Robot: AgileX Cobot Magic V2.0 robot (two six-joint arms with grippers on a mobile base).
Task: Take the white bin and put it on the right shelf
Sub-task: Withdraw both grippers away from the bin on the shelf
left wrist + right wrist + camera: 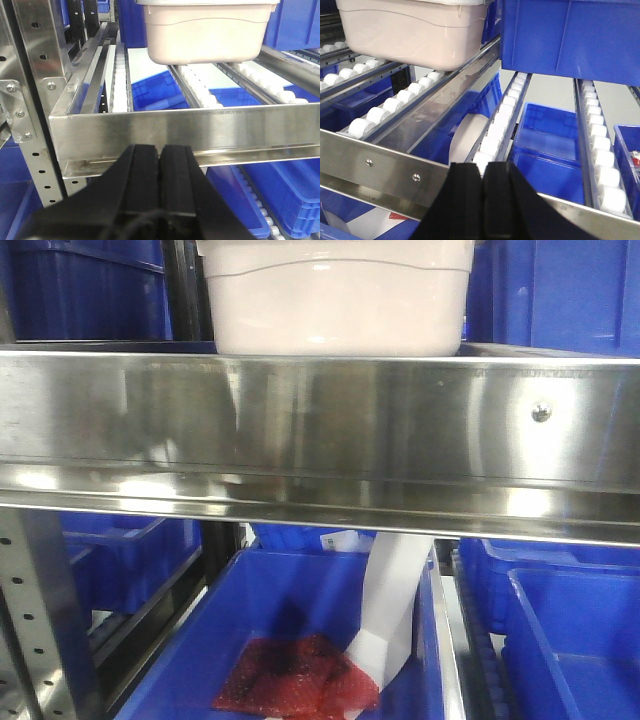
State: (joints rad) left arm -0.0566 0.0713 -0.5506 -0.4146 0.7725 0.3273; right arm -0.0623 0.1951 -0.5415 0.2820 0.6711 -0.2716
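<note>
Resting on the steel shelf (320,420) rollers: white bin (335,300) | left claw (160,155) clenched, grasping nothing | right claw (481,172) clenched, grasping nothing

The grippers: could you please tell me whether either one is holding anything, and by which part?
Nothing is held. The left gripper and right gripper are both shut on nothing, in front of the shelf; the white bin rests on it.

No legible text anywhere.
</note>
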